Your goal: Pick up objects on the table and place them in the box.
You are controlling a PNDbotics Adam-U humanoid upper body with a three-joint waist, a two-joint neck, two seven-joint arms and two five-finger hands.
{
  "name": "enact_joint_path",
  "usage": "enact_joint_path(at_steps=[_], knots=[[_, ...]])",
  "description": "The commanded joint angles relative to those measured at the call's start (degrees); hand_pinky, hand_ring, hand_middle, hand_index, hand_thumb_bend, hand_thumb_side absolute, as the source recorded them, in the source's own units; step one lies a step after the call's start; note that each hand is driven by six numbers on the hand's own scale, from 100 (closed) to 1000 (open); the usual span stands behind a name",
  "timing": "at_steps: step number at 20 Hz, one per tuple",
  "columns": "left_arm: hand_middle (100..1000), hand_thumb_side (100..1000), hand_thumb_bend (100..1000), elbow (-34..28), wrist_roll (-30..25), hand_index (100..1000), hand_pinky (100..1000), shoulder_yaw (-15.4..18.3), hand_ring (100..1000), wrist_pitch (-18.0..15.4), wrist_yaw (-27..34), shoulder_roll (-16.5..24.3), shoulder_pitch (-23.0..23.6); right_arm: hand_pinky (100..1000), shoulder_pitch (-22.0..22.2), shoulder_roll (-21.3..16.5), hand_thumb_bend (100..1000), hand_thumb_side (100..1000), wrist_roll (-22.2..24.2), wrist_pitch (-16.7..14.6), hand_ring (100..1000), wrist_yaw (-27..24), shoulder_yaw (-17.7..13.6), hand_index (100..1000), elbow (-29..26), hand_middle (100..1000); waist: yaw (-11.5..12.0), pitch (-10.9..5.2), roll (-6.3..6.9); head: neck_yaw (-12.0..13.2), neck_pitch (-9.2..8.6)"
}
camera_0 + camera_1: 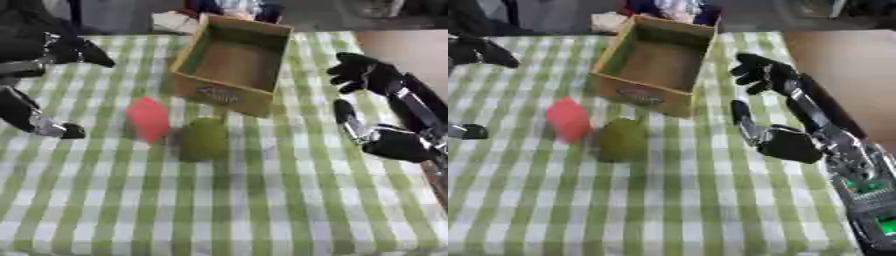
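While both hands hover, red object (148,119) lies apart from fingers (346,116).

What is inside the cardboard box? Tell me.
The cardboard box shows only its bare brown floor. Nothing lies in the visible part. The near wall hides the strip of floor just behind it. The red object and green object sit outside, on the tablecloth.

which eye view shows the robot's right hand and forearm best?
Right eye view. The black right hand sits well inside the frame right of the open cardboard box, with the forearm visible down to the lower corner. In the left eye view the hand shows near the right edge, but the forearm is cut off.
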Motion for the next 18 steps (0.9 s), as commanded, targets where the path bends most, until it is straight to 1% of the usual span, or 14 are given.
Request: enact_joint_path(at_steps=[1, 5, 7, 11, 14, 18], knots=[[809, 443, 551, 0.21, 0.24, 942, 794, 0.86, 802, -0.22, -0.36, 2.18, -0.63, 723, -0.4, -1.0, 100, 484, 0.14, -0.07, 790, -0.2, -0.35, 968, -0.43, 795, 0.02, -1.02, 0.06, -0.16, 0.24], [803, 446, 518, 0.56, 1.51, 940, 795, 2.35, 793, 0.5, -0.71, 1.48, 0.93, 723, -0.31, -0.98, 100, 486, 0.08, -0.06, 790, -0.16, -0.48, 968, -0.4, 795, 0.13, -0.96, 0.0, -0.31, 0.11], [798, 447, 495, 0.65, 2.77, 936, 797, 3.7, 786, 1.21, -0.73, 0.59, 2.46, 723, -0.27, -0.97, 100, 487, -0.01, -0.04, 790, -0.14, -0.6, 969, -0.38, 795, 0.23, -0.91, -0.02, -0.57, 0.09], [797, 446, 492, 0.04, 5.08, 934, 798, 5.89, 784, 2.32, -1.17, -0.78, 5.33, 722, -0.21, -0.98, 100, 488, -0.09, -0.04, 790, -0.1, -0.7, 969, -0.31, 795, 0.4, -0.83, -0.09, -1.12, -0.03], [803, 441, 518, 0.18, 5.11, 938, 795, 5.71, 792, 2.45, -2.08, -0.51, 5.42, 722, -0.27, -0.95, 100, 487, -0.03, -0.08, 790, -0.11, -0.64, 969, -0.3, 795, 0.41, -0.87, -0.15, -1.46, -0.16], [811, 441, 538, 2.79, 3.34, 941, 793, 3.41, 798, 1.41, -2.91, 0.43, 2.88, 722, -0.31, -0.91, 100, 489, 0.19, -0.13, 790, -0.27, -0.43, 969, -0.24, 795, 0.29, -0.96, -0.29, -1.43, -0.32]])
